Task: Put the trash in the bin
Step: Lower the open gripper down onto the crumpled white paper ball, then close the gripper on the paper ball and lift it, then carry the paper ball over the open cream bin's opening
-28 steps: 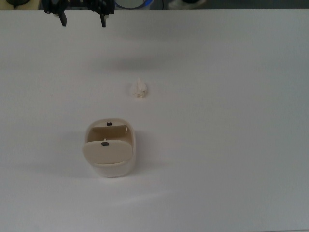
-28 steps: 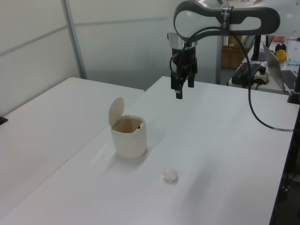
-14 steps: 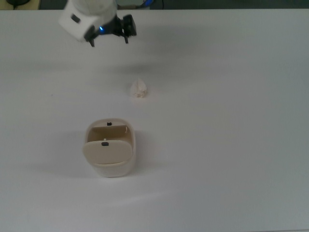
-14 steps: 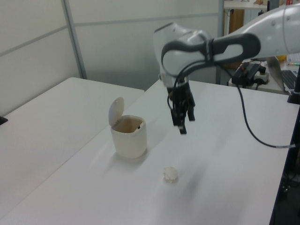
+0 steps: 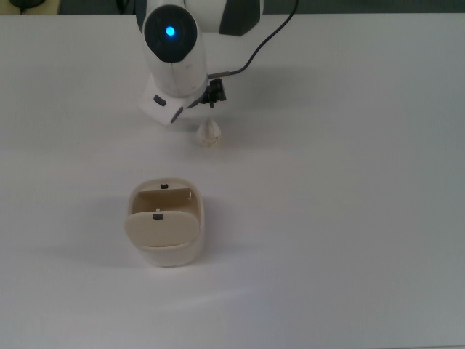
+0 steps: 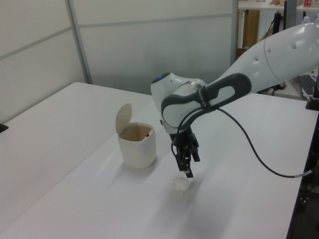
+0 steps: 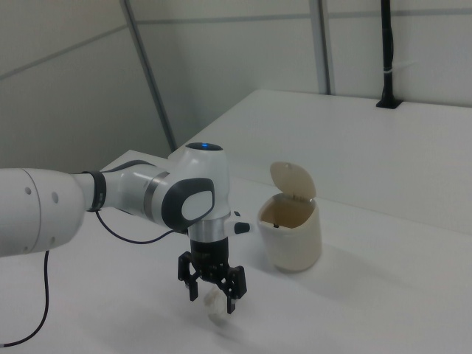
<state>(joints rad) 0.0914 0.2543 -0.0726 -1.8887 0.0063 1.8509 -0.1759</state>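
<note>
Now the jaws are hanging released, spread apart, w/ the gripper (image 7: 212, 289) hovering right over the trash (image 7: 216, 313), straddling it in the right view. Trash is lying on the white desk (image 5: 349, 218), not touching the bin (image 5: 166, 233). Bin is sitting nearby, flap lid (image 6: 123, 118) standing up, open.

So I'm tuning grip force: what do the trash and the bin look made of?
The trash looks like crumpled paper or tissue: off-white, matte, lumpy with irregular creases, so probably soft. The bin looks like molded plastic: cream, smooth, rounded corners, thin flap lid standing open. Neither can be confirmed by look alone.
</note>
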